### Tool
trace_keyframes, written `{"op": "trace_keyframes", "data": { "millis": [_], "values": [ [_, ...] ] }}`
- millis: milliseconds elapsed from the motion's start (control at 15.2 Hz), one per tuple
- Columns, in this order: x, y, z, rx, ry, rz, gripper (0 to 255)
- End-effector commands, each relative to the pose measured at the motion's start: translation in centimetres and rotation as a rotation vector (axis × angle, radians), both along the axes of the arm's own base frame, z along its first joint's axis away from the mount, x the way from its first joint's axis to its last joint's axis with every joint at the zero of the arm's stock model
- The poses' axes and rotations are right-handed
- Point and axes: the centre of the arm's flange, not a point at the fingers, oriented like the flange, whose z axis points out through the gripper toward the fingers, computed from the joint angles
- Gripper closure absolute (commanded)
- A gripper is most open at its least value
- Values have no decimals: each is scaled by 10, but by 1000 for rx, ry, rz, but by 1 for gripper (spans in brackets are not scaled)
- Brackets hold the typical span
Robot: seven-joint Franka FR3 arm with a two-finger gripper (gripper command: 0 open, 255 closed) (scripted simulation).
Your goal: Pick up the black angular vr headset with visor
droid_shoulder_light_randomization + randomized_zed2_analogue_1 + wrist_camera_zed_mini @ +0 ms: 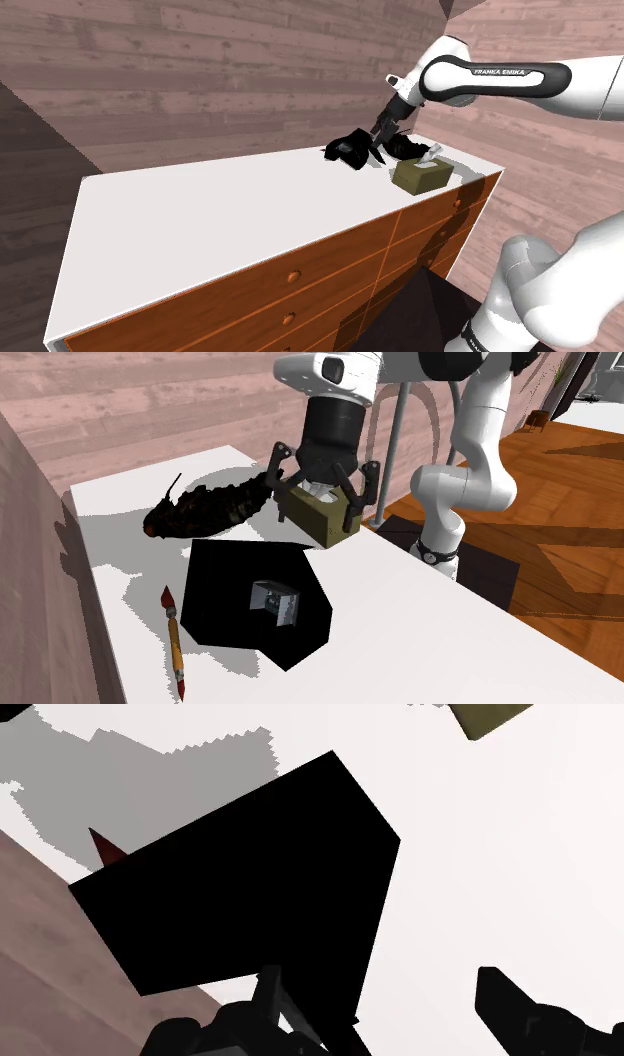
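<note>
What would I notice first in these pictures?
The big black angular headset lying on the white dresser top jumps out first. Next, the white robot arm, its black jaws open above the top, near a small olive box.

Colours and finishes recorded
Headset (235, 587) flat black with a small grey-white panel; dresser top (200, 215) plain white, drawer fronts (330, 275) orange-brown woodgrain; box (318, 520) olive; brush (176, 647) red and yellow; walls (200, 70) pinkish-brown planking.
</note>
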Motion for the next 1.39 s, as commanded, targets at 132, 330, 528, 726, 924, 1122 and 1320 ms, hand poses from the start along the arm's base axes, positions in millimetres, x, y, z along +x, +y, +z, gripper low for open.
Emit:
{"op": "trace_keyframes", "data": {
  "millis": [132,330,528,726,924,1122,1320],
  "values": [
    [49,-2,-3,-30,-75,234,0],
    [58,-1,-13,-34,-88,275,0],
    [58,-1,-29,-34,-88,275,0],
    [58,-1,-42,-34,-88,275,0],
    [58,-2,-42,-34,-88,275,255],
    [58,-2,-42,-34,-88,275,255],
    [58,-2,-43,-34,-88,275,255]
  ]
}}
